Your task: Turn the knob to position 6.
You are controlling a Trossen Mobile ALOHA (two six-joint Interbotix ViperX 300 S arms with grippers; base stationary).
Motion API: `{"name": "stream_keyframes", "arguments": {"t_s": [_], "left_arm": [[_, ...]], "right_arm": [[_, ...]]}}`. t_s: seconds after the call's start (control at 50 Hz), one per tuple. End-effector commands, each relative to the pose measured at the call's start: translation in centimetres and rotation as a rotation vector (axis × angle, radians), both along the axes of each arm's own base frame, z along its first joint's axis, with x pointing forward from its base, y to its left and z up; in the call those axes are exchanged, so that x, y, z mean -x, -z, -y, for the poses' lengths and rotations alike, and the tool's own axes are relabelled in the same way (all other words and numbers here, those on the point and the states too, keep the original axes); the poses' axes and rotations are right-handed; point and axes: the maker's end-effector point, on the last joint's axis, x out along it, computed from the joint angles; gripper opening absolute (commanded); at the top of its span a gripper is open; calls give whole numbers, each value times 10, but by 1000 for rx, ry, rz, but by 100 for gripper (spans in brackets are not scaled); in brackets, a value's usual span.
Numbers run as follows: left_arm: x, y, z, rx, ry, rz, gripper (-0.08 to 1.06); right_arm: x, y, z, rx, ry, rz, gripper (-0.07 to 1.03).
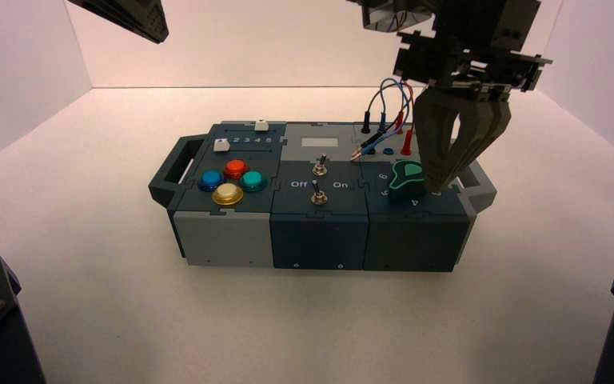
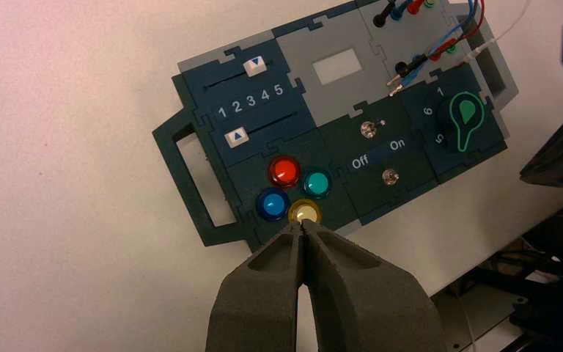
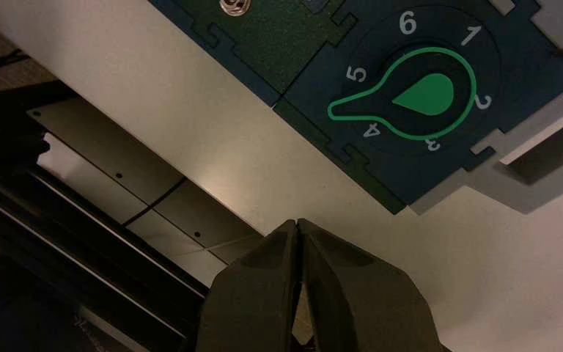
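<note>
My right pincer (image 1: 440,188) hangs at the right end of the box (image 1: 320,232), just beside the knob (image 1: 406,178), with its tips pressed together and holding nothing. The knob sits on the box's right-hand block, inside a ring of white numerals. In my right wrist view the knob (image 3: 410,99) points its tip between the 4 and the 5, a little nearer the 5. The 6 (image 3: 407,24) is the next numeral past the 5, so I judge the turn is not yet done: I must take hold of the knob or push its tip round past the 5 to the 6. My left pincer (image 2: 304,231) is also closed and empty, raised well above the coloured buttons (image 2: 293,192) at the box's left end.
</note>
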Motion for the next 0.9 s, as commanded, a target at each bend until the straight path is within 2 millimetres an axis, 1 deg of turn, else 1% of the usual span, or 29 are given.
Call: {"name": "stream_keyframes", "arguments": {"t_s": [0.02,0.66,0.9], "left_arm": [[-4,-8,3,21,-5,20,-3],[-3,-8,3,18,-3,18,-3],[-3,-8,3,17,-3,17,-3]], "right_arm": [[-6,-4,-9,-20,5,15,-2],[-18,10,-18,-21,96,31,-2],[-19,20,-17,-6,130,25,-2]]}}
